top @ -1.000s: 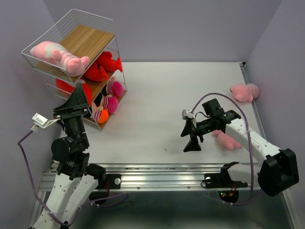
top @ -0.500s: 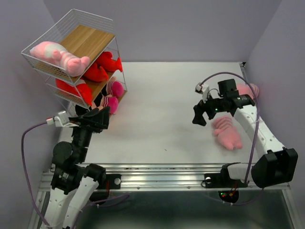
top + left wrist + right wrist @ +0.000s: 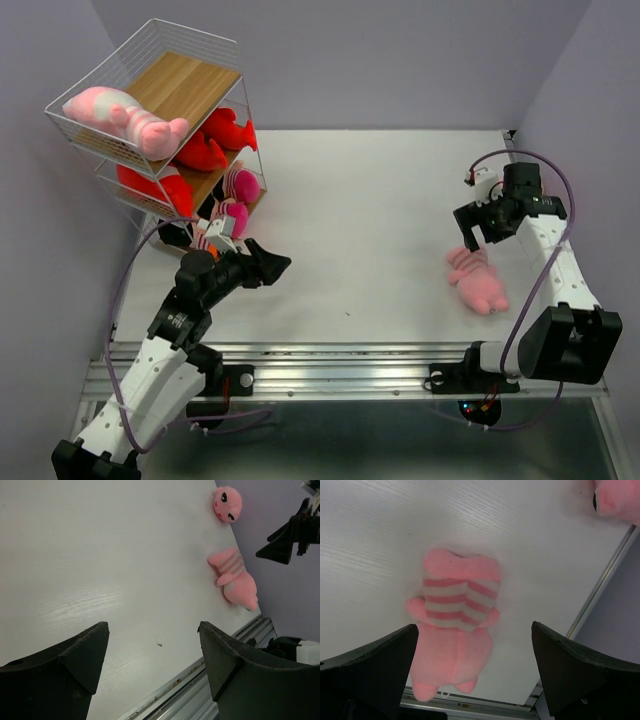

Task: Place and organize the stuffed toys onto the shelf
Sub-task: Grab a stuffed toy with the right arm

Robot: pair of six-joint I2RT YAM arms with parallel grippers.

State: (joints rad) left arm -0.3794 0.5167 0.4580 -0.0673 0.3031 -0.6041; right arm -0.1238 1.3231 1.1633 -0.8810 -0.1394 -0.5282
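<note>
The right gripper [image 3: 474, 630] is being held empty, jaws wide apart, over the pink striped toy [image 3: 457, 610]. The toy is lying flat at the centre of the wrist view, well apart from the shelf [image 3: 185, 80] at the top view's upper left. The descent should be centred on the striped belly, not on a limb.

The plush animal [image 3: 454, 625] on the white table [image 3: 350, 200] is pink with pink-and-white bands, the shelf [image 3: 185, 80] white wire with light wood boards, its fish toys [image 3: 224, 131] red.
</note>
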